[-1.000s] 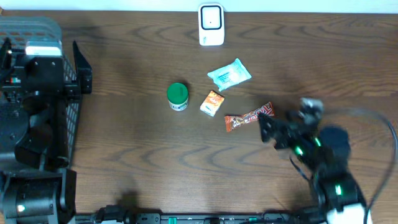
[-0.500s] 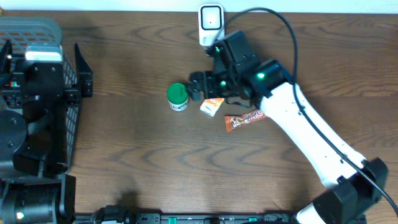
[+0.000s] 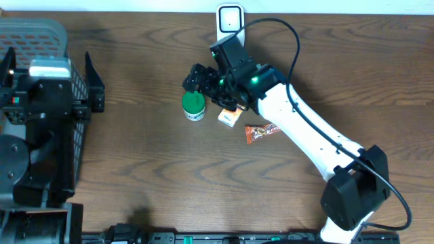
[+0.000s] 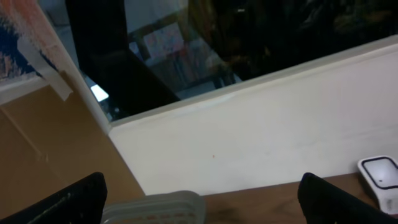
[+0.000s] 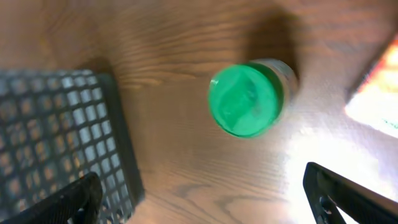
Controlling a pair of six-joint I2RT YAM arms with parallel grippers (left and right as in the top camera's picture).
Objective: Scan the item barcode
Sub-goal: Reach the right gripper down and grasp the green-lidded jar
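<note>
Right gripper (image 3: pixel 195 78), jaws spread wide and empty, hovers above the green-lidded jar (image 3: pixel 194 104); a descent off-centre could tip it toward the orange packet (image 3: pixel 232 112).

A dark, wood-grained desk (image 3: pixel 156 169) is seen, at whose left end a grey mesh basket (image 3: pixel 41 27) is set, while behind it a white wall (image 4: pixel 261 137) is adjoined by a taped brown cardboard panel (image 4: pixel 37 155).
</note>
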